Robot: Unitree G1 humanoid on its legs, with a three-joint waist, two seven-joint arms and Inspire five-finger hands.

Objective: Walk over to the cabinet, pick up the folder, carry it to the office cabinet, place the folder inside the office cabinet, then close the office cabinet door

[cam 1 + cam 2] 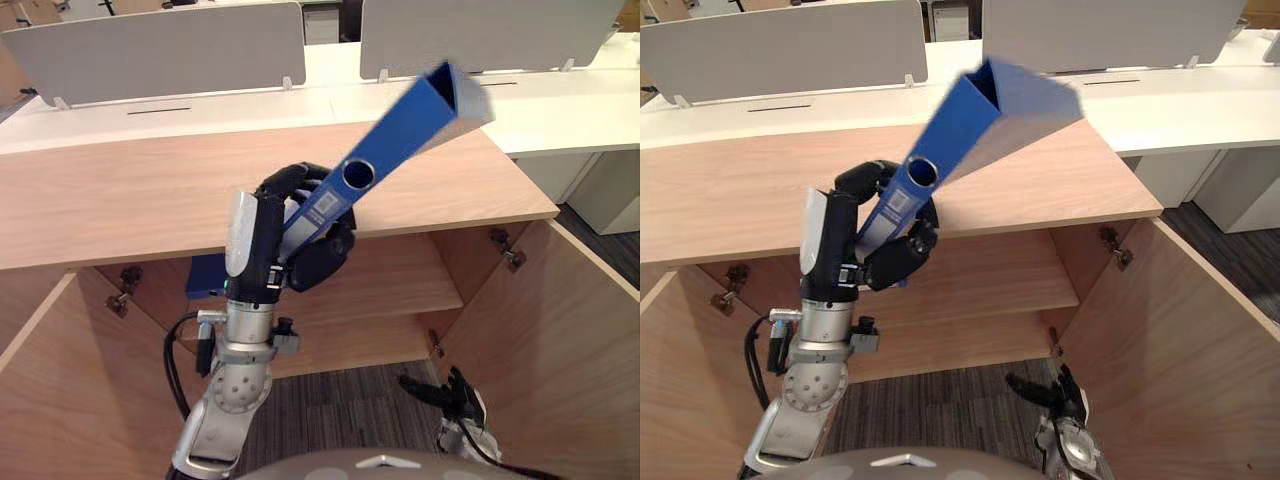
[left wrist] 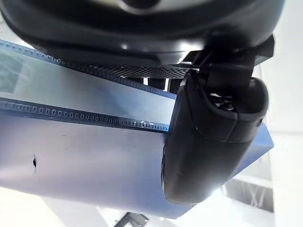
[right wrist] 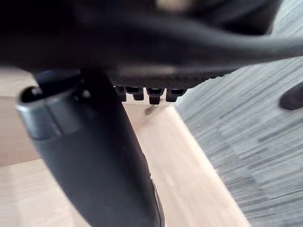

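Left eye view: a blue lever-arch folder with a round finger hole in its spine is being gripped by the dark left hand, whose fingers and thumb are being kept curled round the spine's lower end. The folder is being held above the front edge of the low, light-wood office cabinet, slanted, with its far end raised over the cabinet's top. Pick-up and carrying are being judged as done, since the folder is already at the cabinet and both wooden doors are being left swung wide open. Placing inside is not yet done: the folder is still being held above the inner wooden shelf, and the doors are not yet closed. The left arm is being held upright in front of the cabinet's opening, with the wrist bent toward it. The right hand is being held low beside the cabinet's right door, over the grey carpet, its fingers loosely spread and holding nothing.
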